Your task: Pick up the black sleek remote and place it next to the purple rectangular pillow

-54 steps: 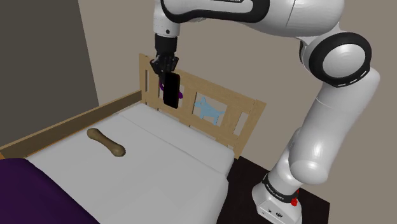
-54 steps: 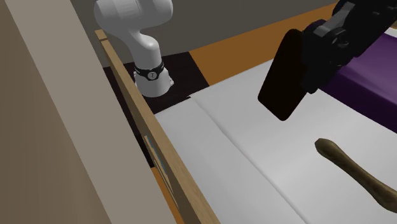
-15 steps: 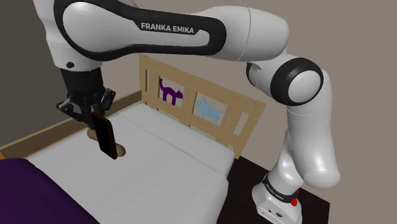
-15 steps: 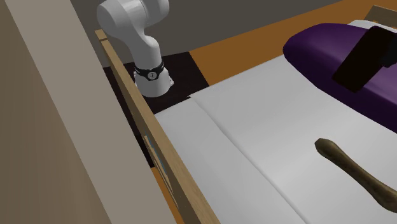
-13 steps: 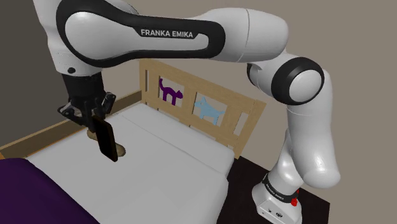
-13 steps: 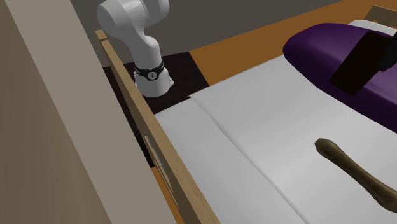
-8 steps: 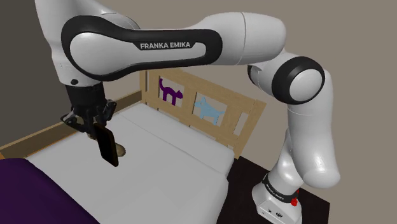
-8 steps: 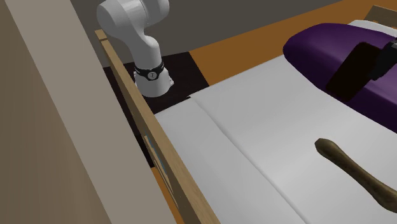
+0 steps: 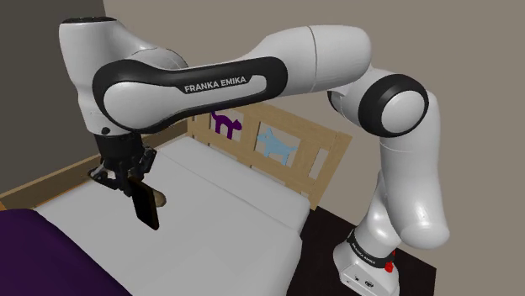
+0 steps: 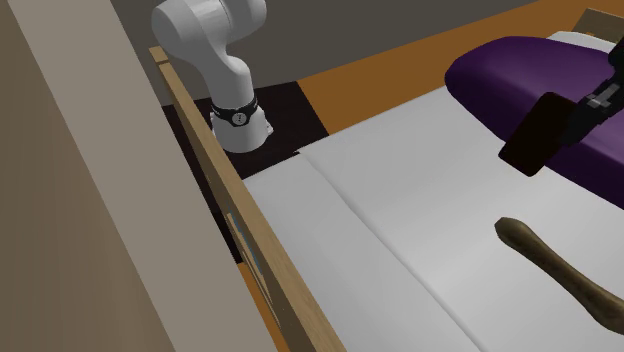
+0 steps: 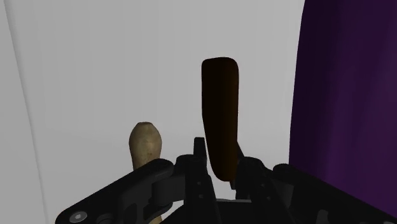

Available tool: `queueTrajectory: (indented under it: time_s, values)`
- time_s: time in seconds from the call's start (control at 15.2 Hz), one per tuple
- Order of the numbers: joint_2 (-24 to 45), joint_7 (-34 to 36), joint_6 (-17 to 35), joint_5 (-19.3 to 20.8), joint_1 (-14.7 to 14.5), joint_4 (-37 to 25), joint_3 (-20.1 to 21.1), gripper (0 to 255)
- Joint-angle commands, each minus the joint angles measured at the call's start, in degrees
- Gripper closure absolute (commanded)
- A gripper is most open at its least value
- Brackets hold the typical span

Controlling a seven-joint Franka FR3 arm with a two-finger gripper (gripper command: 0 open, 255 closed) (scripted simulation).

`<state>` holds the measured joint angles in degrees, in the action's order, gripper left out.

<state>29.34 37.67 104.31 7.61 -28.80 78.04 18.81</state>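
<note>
Black gripper (image 11: 219, 170): mine, fingers drawn in narrow and clamped on the upper end of the remote; in the shoulder view (image 9: 133, 187) it points down at the bed.
Remote (image 11: 221, 114): dark, flat and slim, hanging lengthwise from my fingers over the white sheet, between the bone and the pillow; I cannot tell if its lower end touches the sheet. Also seen in the shoulder view (image 9: 148, 207) and the second exterior view (image 10: 535, 133).
Bone (image 11: 145, 145): tan, lying on the sheet just beside the remote; in the second exterior view (image 10: 560, 270) it sits at 6 o'clock from the remote.
Pillow (image 11: 343, 95): purple, near the remote on the side away from the bone; in the shoulder view (image 9: 42, 261) it lies at 8 o'clock from the remote.
Sheet (image 9: 227, 210): white, with one seam across it.
Headboard (image 9: 328, 155): pale wood, at 2 o'clock from the remote in the shoulder view, with a purple cat (image 9: 223, 122) and a blue dog (image 9: 273, 143) on its panels.
Stand (image 9: 366, 265): white, on dark floor at 4 o'clock from the headboard.
</note>
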Motion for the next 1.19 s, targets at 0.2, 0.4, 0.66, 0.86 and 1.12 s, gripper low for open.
queueTrajectory:
  time_s: [0.2, 0.4, 0.66, 0.86, 1.12]
  values:
    - [0.81, 0.23, 3.55, 0.3, 0.05, 2.74, -0.17, 255]
    - [1.34, 0.34, 5.56, 0.5, 0.09, 4.26, -0.29, 255]
    - [2.0, 0.46, 7.61, 0.74, 0.11, 5.67, -0.43, 255]
    - [2.01, 0.46, 7.6, 0.74, 0.11, 5.66, -0.43, 255]
    - [2.01, 0.46, 7.6, 0.74, 0.1, 5.66, -0.43, 255]
